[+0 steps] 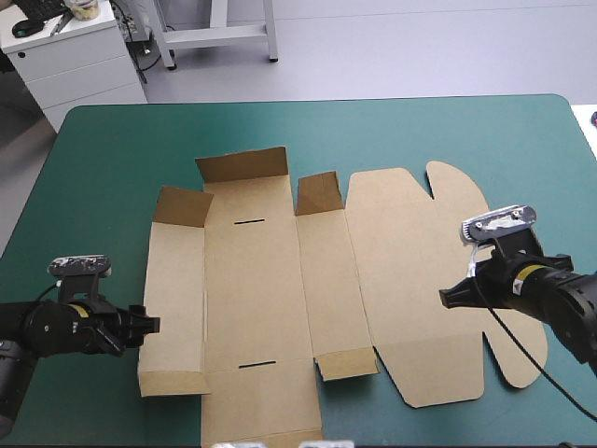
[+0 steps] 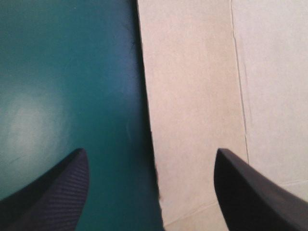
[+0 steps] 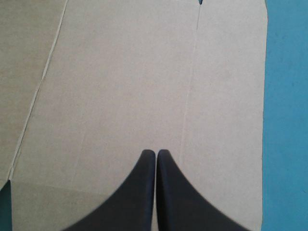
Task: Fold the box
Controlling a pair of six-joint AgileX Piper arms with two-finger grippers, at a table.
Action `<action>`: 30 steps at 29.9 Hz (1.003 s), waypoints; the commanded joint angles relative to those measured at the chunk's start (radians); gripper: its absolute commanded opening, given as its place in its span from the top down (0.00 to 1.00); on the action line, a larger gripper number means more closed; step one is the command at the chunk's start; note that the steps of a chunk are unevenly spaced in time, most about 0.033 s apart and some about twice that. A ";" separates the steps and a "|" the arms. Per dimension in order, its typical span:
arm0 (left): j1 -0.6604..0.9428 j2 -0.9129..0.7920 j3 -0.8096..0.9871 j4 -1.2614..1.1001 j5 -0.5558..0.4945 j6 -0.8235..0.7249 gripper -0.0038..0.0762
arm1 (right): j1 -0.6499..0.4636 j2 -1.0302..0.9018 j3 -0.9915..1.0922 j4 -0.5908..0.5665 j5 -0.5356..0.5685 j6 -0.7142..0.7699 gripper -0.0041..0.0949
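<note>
Brown box point(image 1: 280, 308) lay mostly flat at the centre of the teal-green table point(image 1: 103, 149), seen from above. Three small flaps point(image 1: 244, 165) along its far side stood up. The rest was flat, incl. the lid panel point(image 1: 410, 271) w/ rounded tabs on the right.

Our left gripper point(image 1: 151, 324) sat low at the box's left edge. Its fingers were wide open, one over bare table and one over board, w/ the edge between them and nothing held. Our right gripper point(image 1: 446, 297) was over the lid panel, fingers pressed together in a point and gripping nothing. We couldn't tell if it touched the board.

We judged the step to be raising the left wall, i.e. near the start of the task. To do it well, we'd slip one finger under the edge w/o shoving the sheet sideways. Then we'd pinch near the edge's middle and swing up along the crease rather than pull. The right gripper, tip down, could pin the sheet vs. sliding. Risk: the board lay flush w/ the table, so a finger might skate over it.
</note>
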 commanded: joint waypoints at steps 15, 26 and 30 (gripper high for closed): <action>0.298 0.202 0.171 -0.560 -0.078 0.435 0.32 | -0.007 -0.133 -0.023 -0.001 0.053 0.039 0.96; 0.257 0.282 0.173 -0.690 -0.038 0.520 0.32 | -0.007 -0.133 -0.023 0.029 0.072 0.039 0.96; 0.230 0.327 0.173 -0.690 -0.026 0.543 0.32 | -0.007 -0.133 -0.023 0.029 0.079 0.039 0.96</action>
